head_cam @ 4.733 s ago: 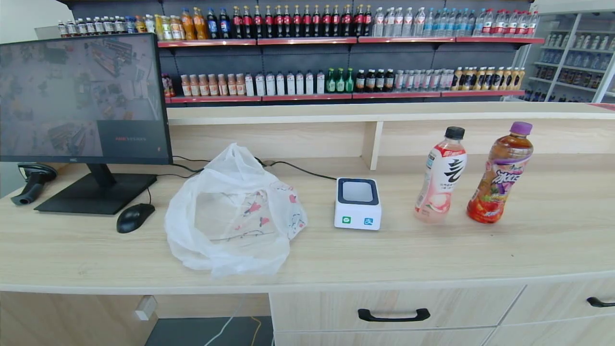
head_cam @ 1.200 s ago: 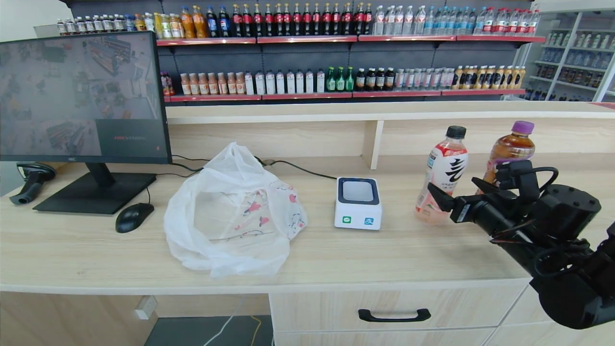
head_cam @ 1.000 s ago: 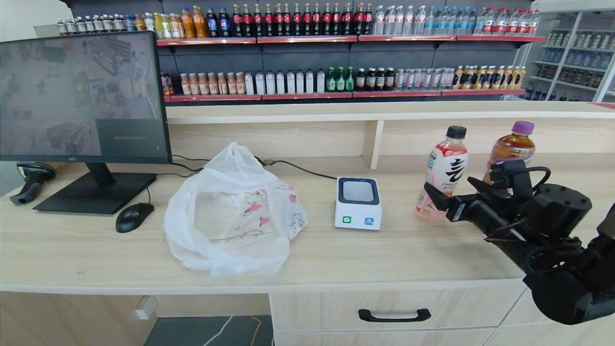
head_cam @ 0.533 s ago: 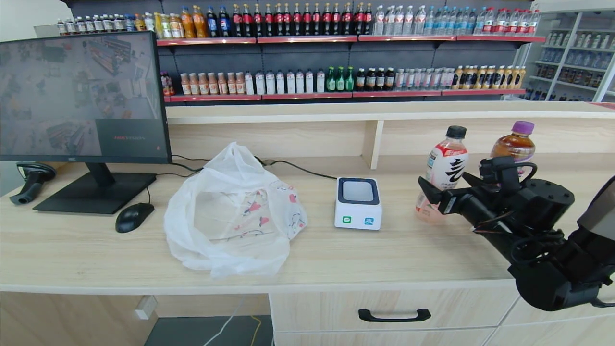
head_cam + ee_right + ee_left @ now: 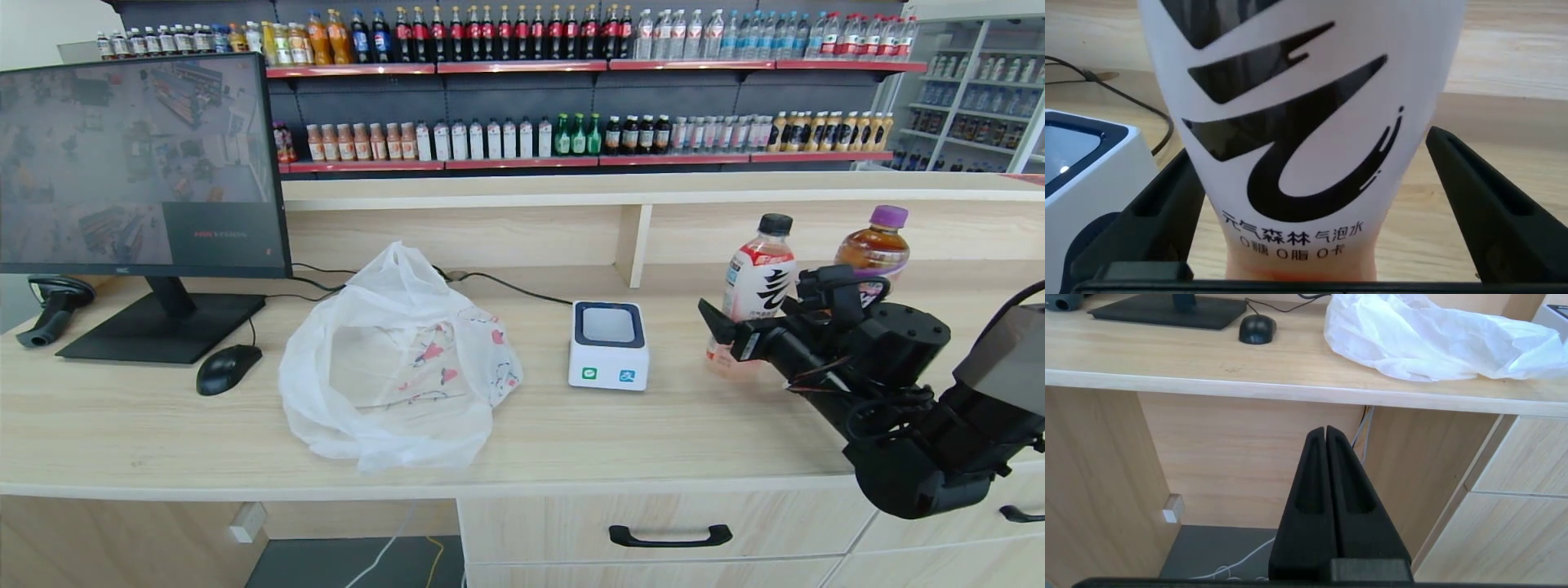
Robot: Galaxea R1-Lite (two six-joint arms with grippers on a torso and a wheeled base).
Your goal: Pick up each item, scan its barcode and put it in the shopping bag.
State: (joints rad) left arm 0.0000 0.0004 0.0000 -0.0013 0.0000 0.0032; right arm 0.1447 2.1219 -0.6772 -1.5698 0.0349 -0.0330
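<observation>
A pink bottle (image 5: 761, 273) with a black cap stands upright on the counter, right of the white barcode scanner (image 5: 608, 345). My right gripper (image 5: 753, 320) is open, with one finger on each side of the bottle's lower body; in the right wrist view the bottle (image 5: 1298, 122) stands between the fingers (image 5: 1486, 196). Whether they touch it I cannot tell. A tea bottle (image 5: 876, 243) with a purple cap stands just behind the arm. The white plastic shopping bag (image 5: 396, 359) lies left of the scanner. My left gripper (image 5: 1327, 441) is shut and empty, in front of the counter at about the height of its top.
A monitor (image 5: 139, 163) on its stand, a black mouse (image 5: 229, 367) and a handheld scanner (image 5: 53, 306) occupy the counter's left end. A raised ledge (image 5: 653, 192) runs along the back. Drawers with black handles (image 5: 669, 535) sit under the counter. A cable (image 5: 506, 287) runs behind the bag.
My right arm came into view from the right and slid left along the counter, bringing its open fingers around the pink bottle. The bottles, bag and scanner have not moved.
</observation>
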